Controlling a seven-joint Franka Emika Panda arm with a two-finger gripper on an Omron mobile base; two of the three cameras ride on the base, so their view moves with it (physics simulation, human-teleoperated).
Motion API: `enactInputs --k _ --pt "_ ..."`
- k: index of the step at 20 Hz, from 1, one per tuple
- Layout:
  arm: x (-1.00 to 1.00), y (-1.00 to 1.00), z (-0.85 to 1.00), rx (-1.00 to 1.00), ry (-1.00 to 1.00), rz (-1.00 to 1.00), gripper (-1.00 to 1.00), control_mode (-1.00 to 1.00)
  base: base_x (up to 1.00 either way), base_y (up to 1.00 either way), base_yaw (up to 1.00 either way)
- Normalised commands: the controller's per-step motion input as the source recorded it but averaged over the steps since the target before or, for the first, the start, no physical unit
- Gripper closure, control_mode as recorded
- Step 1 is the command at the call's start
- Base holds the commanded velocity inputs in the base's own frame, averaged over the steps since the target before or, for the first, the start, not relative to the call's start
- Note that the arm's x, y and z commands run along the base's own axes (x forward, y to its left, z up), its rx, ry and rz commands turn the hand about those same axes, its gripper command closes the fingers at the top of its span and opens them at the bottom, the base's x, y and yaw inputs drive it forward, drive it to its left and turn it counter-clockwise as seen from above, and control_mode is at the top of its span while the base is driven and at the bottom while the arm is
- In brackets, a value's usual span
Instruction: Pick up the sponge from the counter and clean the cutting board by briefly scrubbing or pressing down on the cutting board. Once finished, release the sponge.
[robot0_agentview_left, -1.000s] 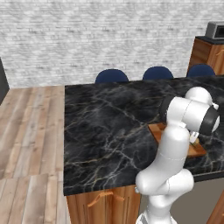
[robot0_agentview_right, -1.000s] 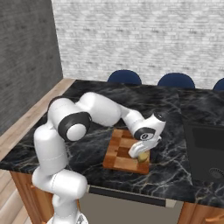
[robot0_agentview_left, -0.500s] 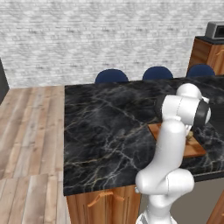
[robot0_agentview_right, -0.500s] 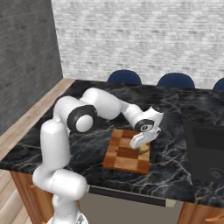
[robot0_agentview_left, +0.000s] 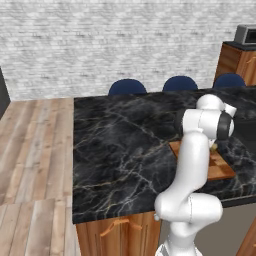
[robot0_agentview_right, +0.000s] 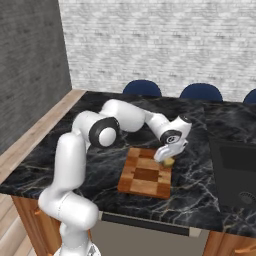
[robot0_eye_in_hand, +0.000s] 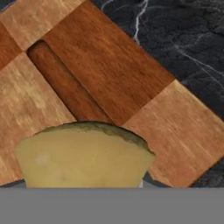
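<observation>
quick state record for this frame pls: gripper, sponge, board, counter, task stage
gripper: gripper shut on the sponge, at the far right corner of the board in the right base view
sponge: sponge mustard-yellow, held in the gripper over the board's edge; contact with the wood cannot be told
cutting board: cutting board checkered reddish-brown, flat on the counter near its front edge
counter: counter black marble with pale veins
seating: blue chairs behind the far side of the counter
task stage: sponge picked up and brought to the board, not yet released
</observation>
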Motion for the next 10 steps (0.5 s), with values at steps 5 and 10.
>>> enactInputs --k 5,10 --pt "0.59 -0.09 -0.12 0.09 0.0 0.0 1.0 -1.0 0.0 0.0 0.0" --pt "0.59 0.0 -0.08 0.07 0.0 0.0 1.0 -1.0 0.0 0.0 0.0"
